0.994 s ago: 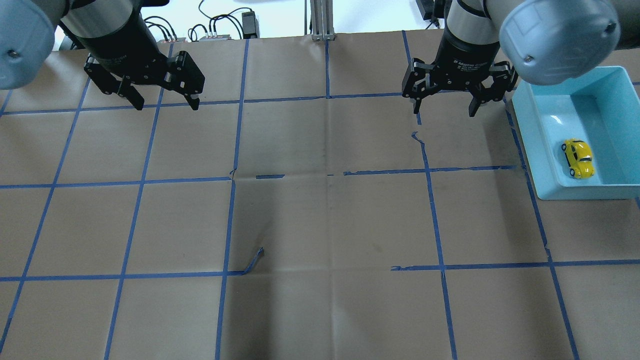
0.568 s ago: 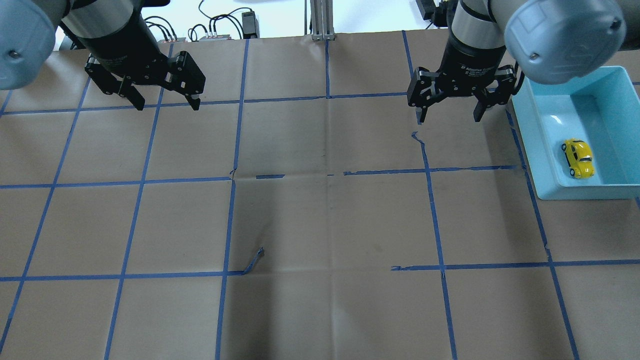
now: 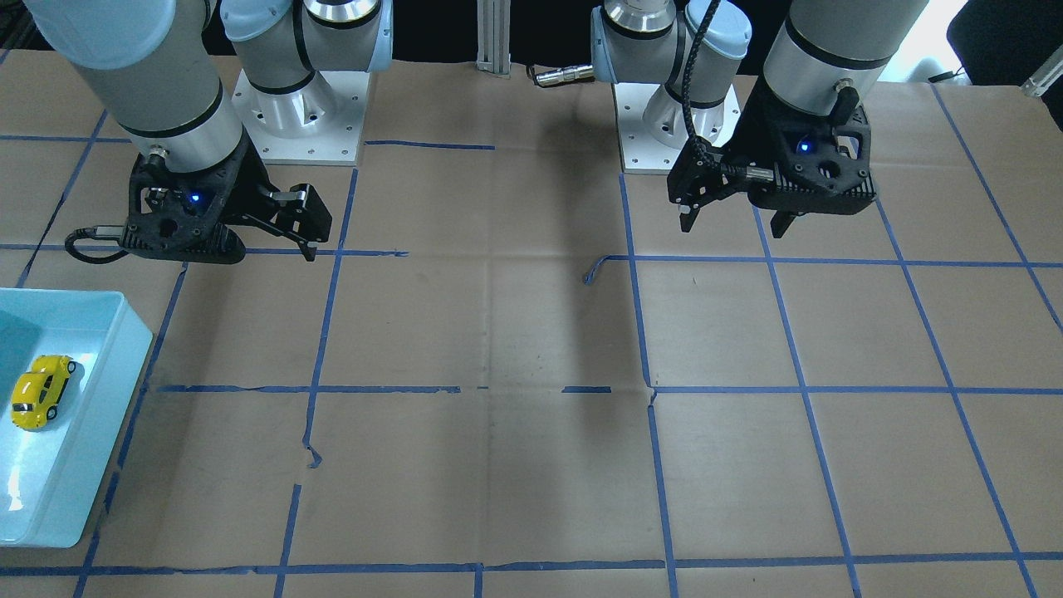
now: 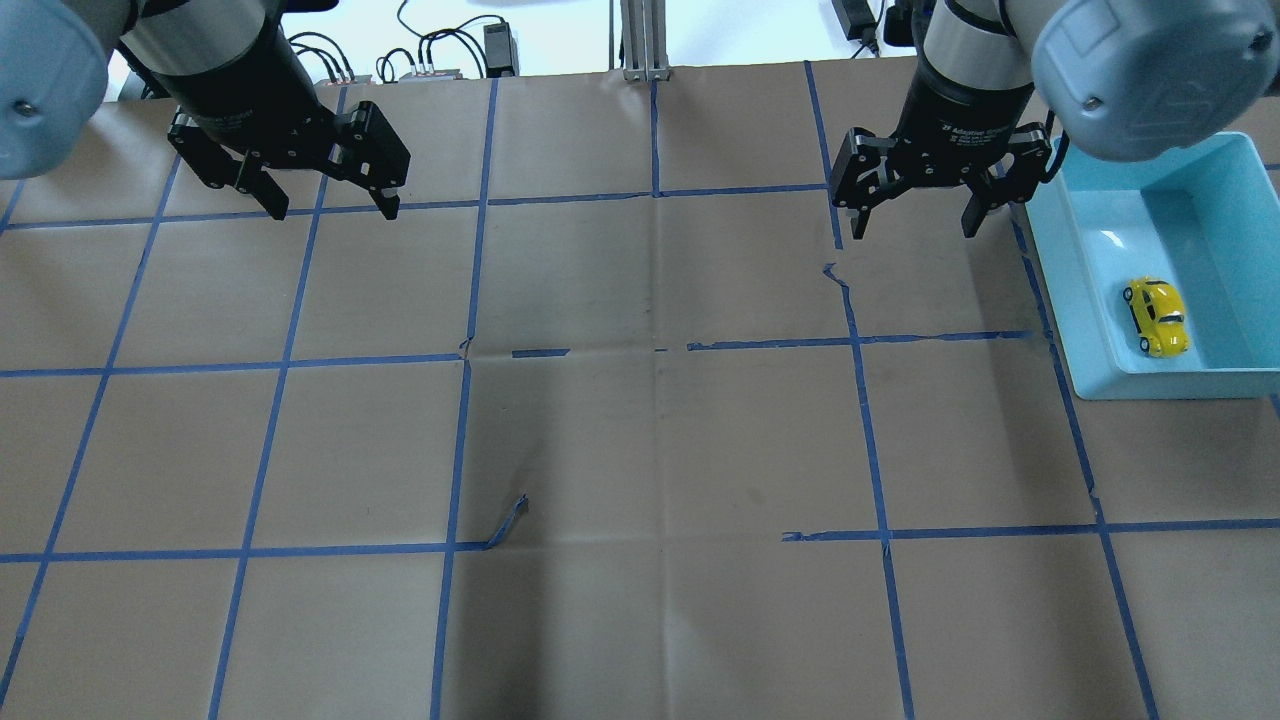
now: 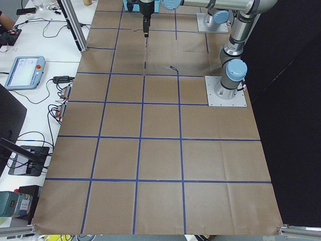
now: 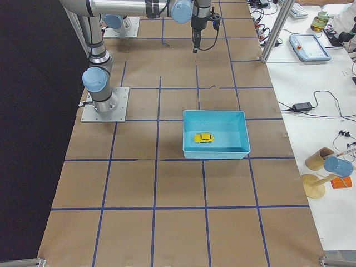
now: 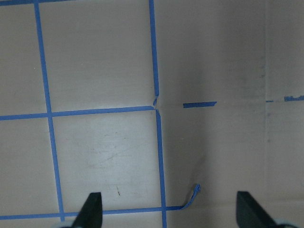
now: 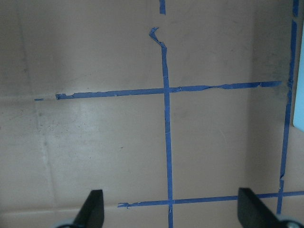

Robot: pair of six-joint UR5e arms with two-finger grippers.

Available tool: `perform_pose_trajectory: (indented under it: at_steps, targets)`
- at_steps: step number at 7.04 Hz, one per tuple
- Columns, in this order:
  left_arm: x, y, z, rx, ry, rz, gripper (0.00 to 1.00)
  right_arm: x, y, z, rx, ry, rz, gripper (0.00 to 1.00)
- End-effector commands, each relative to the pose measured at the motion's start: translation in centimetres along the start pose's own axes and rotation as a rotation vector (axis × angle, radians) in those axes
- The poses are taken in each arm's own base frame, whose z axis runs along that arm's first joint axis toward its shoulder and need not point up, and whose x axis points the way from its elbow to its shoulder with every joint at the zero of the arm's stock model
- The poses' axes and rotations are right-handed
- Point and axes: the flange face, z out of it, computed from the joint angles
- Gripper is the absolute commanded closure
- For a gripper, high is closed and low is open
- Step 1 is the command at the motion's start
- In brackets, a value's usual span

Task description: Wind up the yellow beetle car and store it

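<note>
The yellow beetle car (image 4: 1156, 316) lies inside a light-blue tray (image 4: 1058, 290) at the table's right side, near the tray's front wall. It also shows in the front-facing view (image 3: 41, 390) and the exterior right view (image 6: 203, 138). My right gripper (image 4: 916, 226) hangs open and empty above the paper, just left of the tray's far corner. Its wrist view shows both fingertips (image 8: 93, 209) spread over bare paper. My left gripper (image 4: 335, 210) is open and empty at the far left, well apart from the car.
Brown paper with a blue tape grid covers the table. A loose curl of tape (image 4: 510, 518) lifts near the middle front, and a torn tape end (image 4: 835, 272) lies below the right gripper. Cables and power bricks (image 4: 500, 45) lie past the far edge.
My right gripper has drifted right, closer to the tray's far corner, still open. The left arm and the car have not moved.
</note>
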Motion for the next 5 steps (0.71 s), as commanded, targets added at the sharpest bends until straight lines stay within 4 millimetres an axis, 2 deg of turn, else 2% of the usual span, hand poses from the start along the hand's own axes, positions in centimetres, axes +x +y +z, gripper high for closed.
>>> perform_pose_trajectory:
  at_steps: [1, 5]
  targets:
    - [0.01, 0.01, -0.01, 0.0, 0.0, 0.0, 0.01, 0.12, 0.87, -0.71, 0.005, 0.003, 0.002, 0.0]
    - [0.01, 0.01, -0.01, 0.0, 0.0, 0.0, 0.01, 0.52, 0.8, -0.53, -0.001, 0.004, 0.01, 0.0]
